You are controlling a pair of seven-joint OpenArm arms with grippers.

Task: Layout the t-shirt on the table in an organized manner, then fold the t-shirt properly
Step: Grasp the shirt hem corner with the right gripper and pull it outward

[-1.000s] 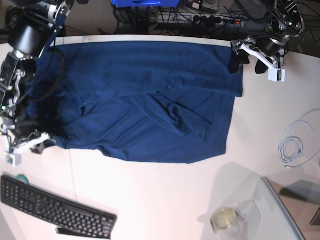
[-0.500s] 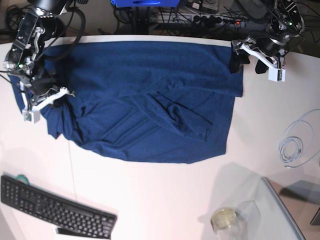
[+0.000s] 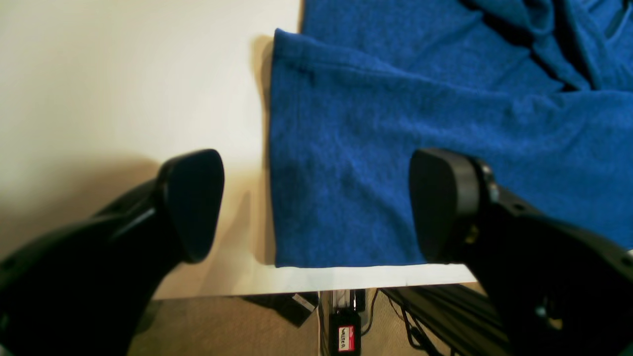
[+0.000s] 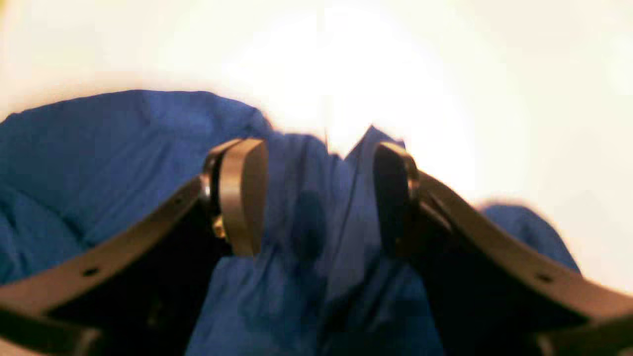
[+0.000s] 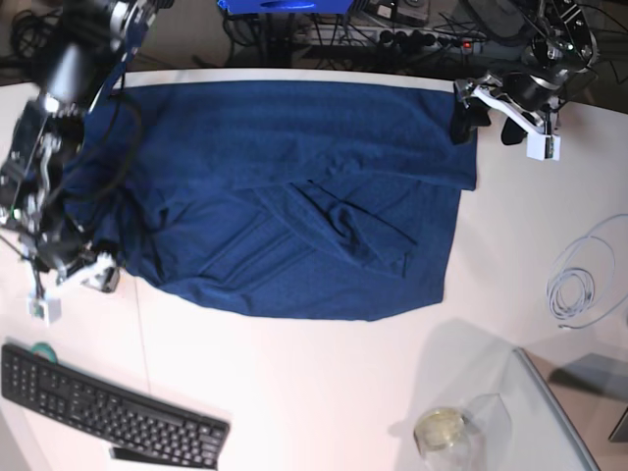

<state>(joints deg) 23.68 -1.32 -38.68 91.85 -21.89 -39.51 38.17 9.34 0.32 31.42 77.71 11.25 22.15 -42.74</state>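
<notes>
The t-shirt lay spread but creased on the table; the left gripper gaped empty over its corner; the right gripper straddled bunched cloth, jaws parted; lifting might snag and rumple it.

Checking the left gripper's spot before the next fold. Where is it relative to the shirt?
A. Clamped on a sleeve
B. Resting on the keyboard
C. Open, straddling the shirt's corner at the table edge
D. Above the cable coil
C: the left gripper is open, one finger over the shirt, the other over bare table.
</notes>
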